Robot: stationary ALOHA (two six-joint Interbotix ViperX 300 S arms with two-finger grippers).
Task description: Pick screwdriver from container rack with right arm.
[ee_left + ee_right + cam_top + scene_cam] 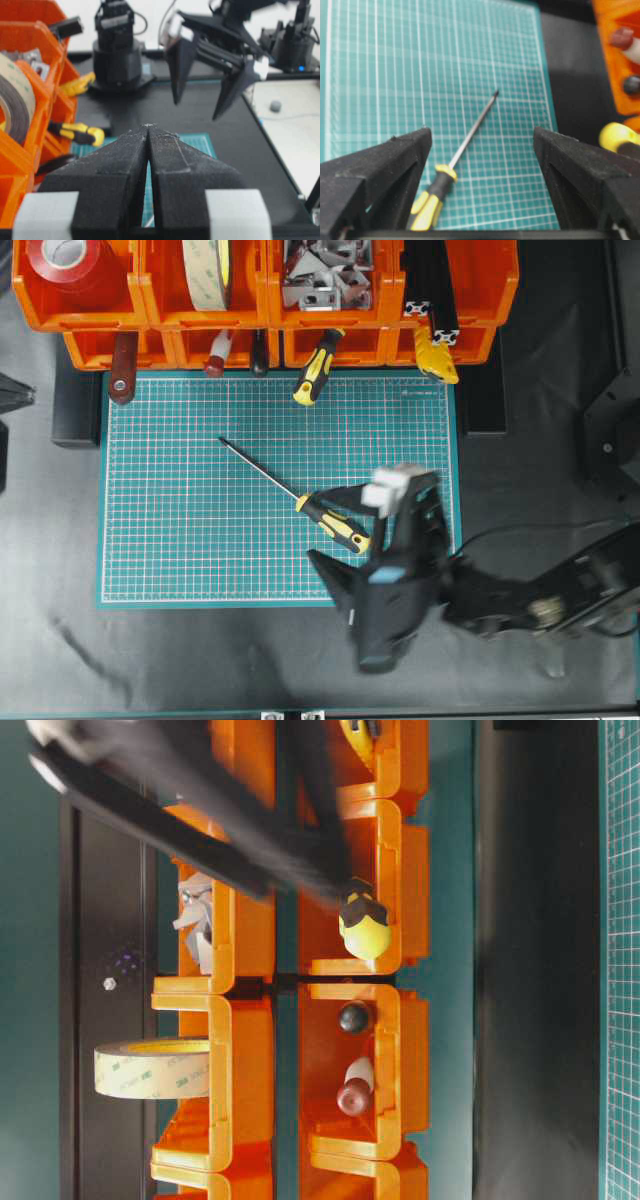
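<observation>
Overhead, the right gripper (338, 530) stands with its two black wedge-shaped fingers spread wide and holding nothing; the screwdriver (300, 498) lies flat on the green cutting mat (180, 490), its handle between and below the finger tips, its thin steel shaft running out ahead of the pincer. In the right wrist view the screwdriver (452, 172) shows a bright, smooth shaft, a yellow-orange collar and a black handle with yellow patches, cut off by the lower edge; the matt, grainy fingers (380, 165) flank it on either side without touching it. The mat is printed with a fine white grid; small print along its far border is too small to read. Beyond the shaft tip stands the container rack (270, 310), glossy orange plastic bins in two tiers, from which a stubbier yellow-handled screwdriver (318, 368) juts, well apart from the pincer. The right arm is motion-blurred overhead and at table level, so its bracket detail is hard to make out. The left gripper (148, 131), seen from its own wrist camera, has rough black fingers pressed together at the tips, with nothing between them. A tape roll (152, 1068) bears faint green lettering, illegible here.
</observation>
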